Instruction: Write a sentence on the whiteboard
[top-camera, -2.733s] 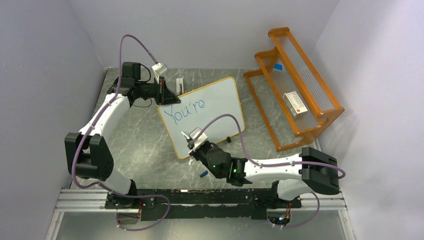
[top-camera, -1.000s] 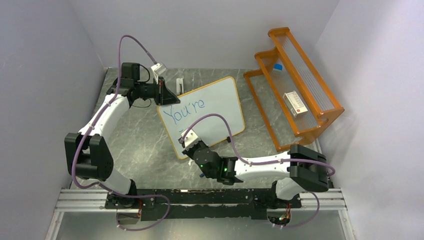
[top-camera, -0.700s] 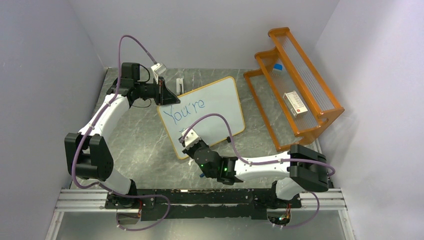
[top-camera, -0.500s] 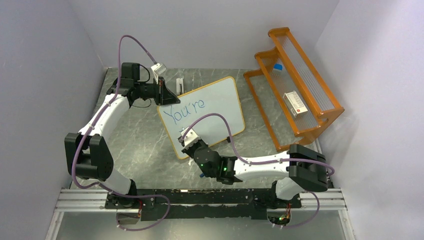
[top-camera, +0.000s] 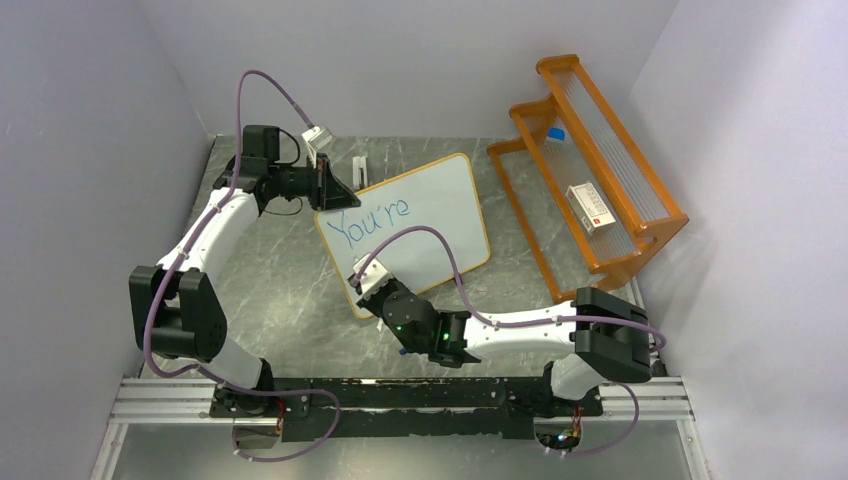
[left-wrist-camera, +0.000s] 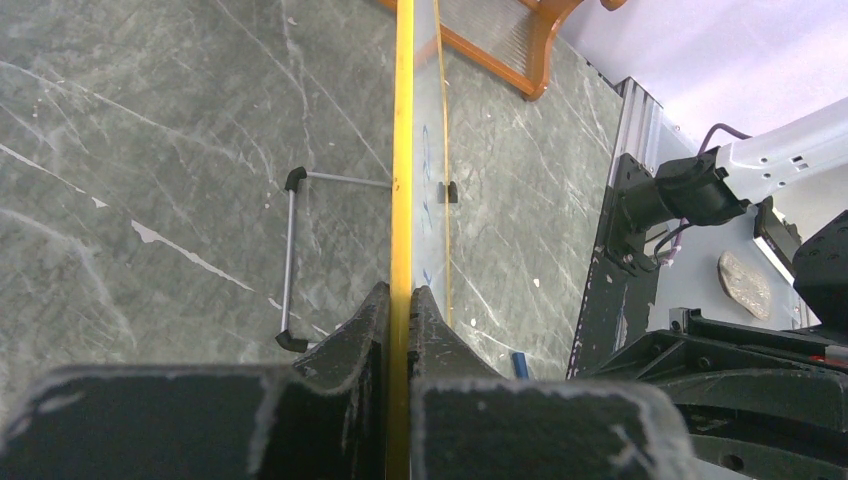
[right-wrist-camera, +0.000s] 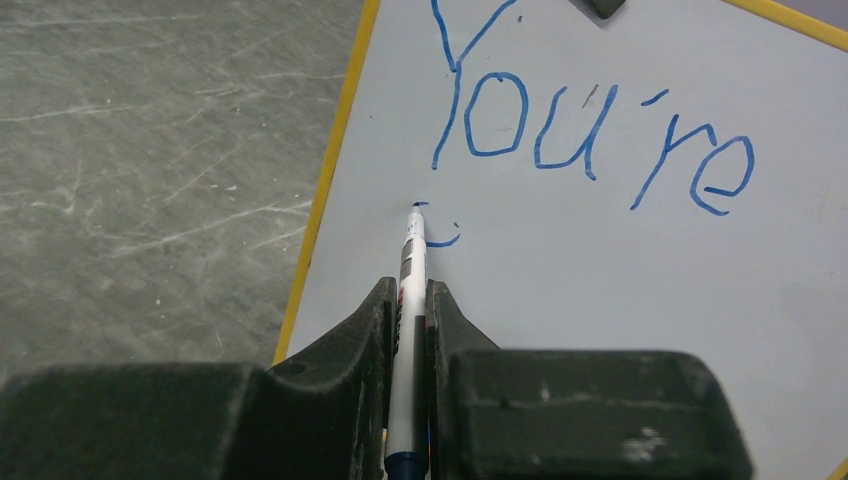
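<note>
Since the whiteboard stands mid-counter with its long axis running from the left edge toward the far right corner, a second line has to travel the same way, parallel to the blue "You're" written across its upper part. The right fingers are closed on a marker that points up the board, its tip just under the "Y" beside a short blue stroke near the left frame. Whether the tip touches cannot be told. Blank board lies to the right of the tip, so the right arm, much the nearer to that area, would likely draw rightward toward the rack. The left fingers are clamped on the board's yellow frame at its far left corner, steadying it. A wire prop behind the board suggests it leans. An orange rack along the right edge holds a white box and, farther back, a small blue-topped item.
</note>
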